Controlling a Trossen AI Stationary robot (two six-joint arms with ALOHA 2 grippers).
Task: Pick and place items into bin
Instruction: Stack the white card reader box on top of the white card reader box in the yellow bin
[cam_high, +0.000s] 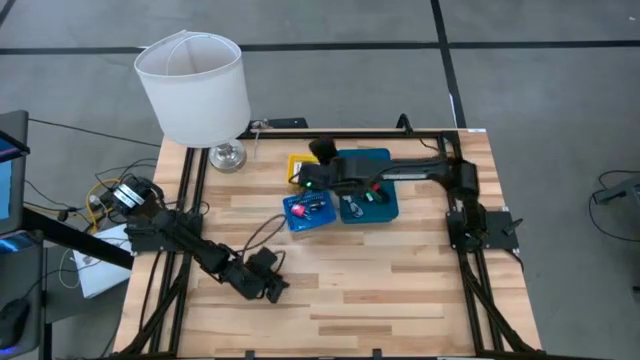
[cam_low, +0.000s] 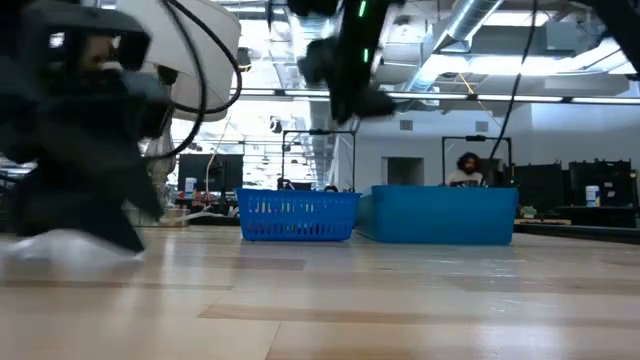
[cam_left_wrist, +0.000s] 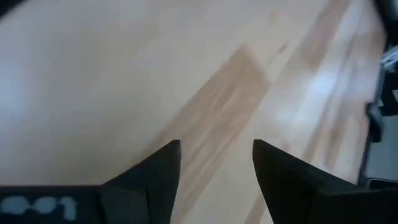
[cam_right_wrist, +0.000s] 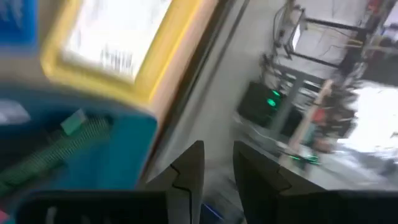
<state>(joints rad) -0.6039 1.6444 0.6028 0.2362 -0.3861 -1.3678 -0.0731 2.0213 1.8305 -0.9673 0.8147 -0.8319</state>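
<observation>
Three trays are seen beside the lampshade (cam_high: 192, 85): yellow tray (cam_high: 296, 164), blue tray (cam_high: 309, 212), teal tray (cam_high: 385, 200). Right gripper (cam_high: 312, 180), jaws slightly parted and empty, is held above them; left gripper (cam_high: 277, 290) is spread open.

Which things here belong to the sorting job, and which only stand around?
Job: yellow bin, small blue bin, large blue bin, green piece, right gripper.
Around: white lampshade, left gripper, resting low over bare table.

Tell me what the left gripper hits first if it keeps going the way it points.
Probably just the bare wooden table: the left gripper, jaws open and empty, faces plain boards. No item shows in that line.
</observation>
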